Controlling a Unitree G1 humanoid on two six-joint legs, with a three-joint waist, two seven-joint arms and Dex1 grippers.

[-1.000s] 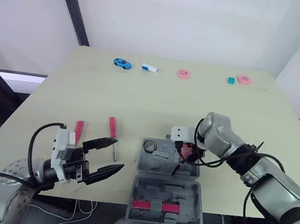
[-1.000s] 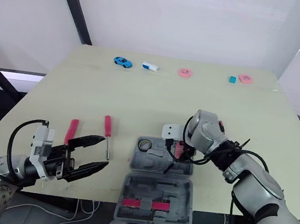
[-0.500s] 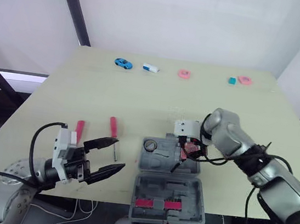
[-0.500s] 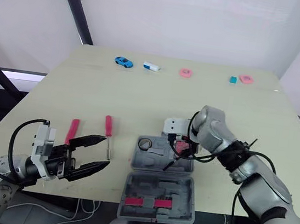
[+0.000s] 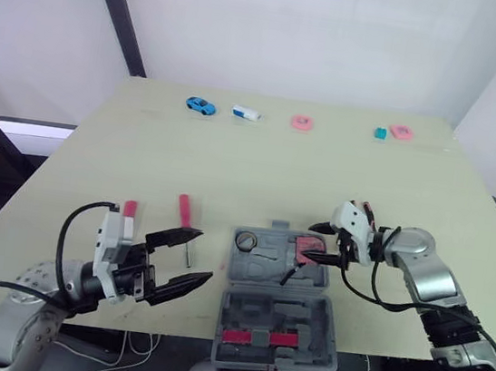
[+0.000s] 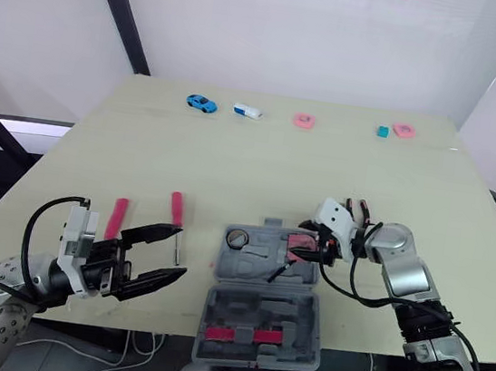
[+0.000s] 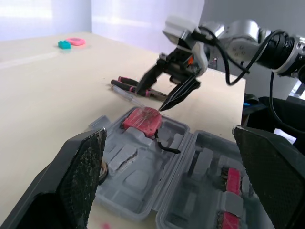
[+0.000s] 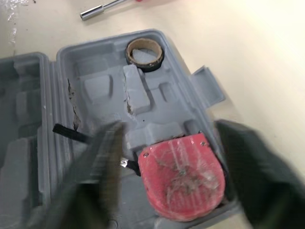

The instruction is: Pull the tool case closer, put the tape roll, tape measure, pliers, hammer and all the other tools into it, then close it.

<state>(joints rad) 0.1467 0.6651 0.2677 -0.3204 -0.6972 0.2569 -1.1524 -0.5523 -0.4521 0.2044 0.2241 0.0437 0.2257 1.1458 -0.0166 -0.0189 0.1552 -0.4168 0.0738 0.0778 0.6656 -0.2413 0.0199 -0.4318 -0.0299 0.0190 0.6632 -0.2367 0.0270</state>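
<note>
1. Right arm: elbow bent, forearm in from the right side, wrist turned toward the robot's left. The right gripper (image 5: 313, 244) hung roughly level over the far right corner of the open tool case (image 5: 260, 269).
2. Its two fingers were spread wide with nothing gripped. The tips sat just over the tape measure (image 5: 310, 248); I couldn't tell if the lower tip touched it.
3. The tape measure, red, lay in the case's far right pocket. Its black strap (image 5: 289, 273) trailed across the grey tray.
4. The tape roll (image 5: 247, 238) sat in the far left pocket of the same half.
5. Left arm: low along the near left edge of the table (image 5: 259, 169). The left gripper (image 5: 200, 254) pointed toward the case from just beside it, fingers wide apart and empty.
6. A red-handled screwdriver (image 5: 186, 209) lay on the table beside the left gripper's far finger. A second red handle (image 5: 130, 210) lay by the left wrist, partly hidden.
7. The pliers (image 7: 136, 88) lay on the table beyond the case, behind the right gripper.
8. The case lid (image 5: 280, 322) was folded out flat toward the robot, with red pieces (image 5: 251, 337) clipped in its slots.
9. Along the far edge were a blue toy car (image 5: 200, 104), a white-and-blue piece (image 5: 246, 112), a pink ring (image 5: 302, 121), a teal bit (image 5: 380, 132) and a pink piece (image 5: 401, 131).
10. Writing: any print on the tape measure's face was too blurred to read.
</note>
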